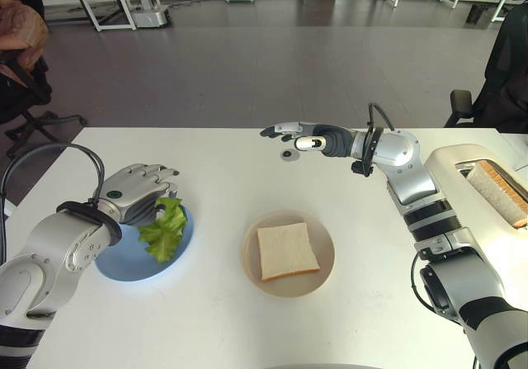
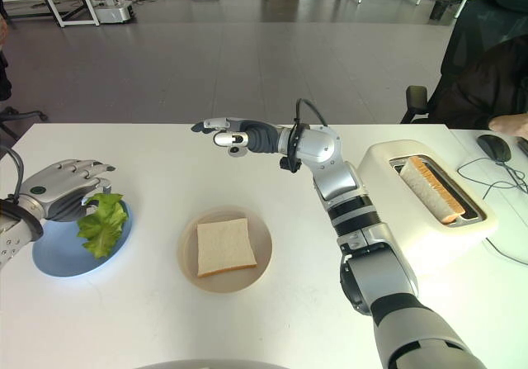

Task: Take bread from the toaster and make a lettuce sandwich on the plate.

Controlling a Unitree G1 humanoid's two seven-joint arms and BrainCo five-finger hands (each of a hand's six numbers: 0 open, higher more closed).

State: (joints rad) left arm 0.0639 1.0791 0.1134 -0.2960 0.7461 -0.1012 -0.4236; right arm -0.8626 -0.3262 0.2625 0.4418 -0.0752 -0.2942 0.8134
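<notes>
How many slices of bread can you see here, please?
2: one slice lies on the beige plate; a second slice stands in the toaster.

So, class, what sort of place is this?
Probably a robotics lab or office test space: a bare grey floor, a black wheeled office chair and a white boxy toaster on a white table.
</notes>
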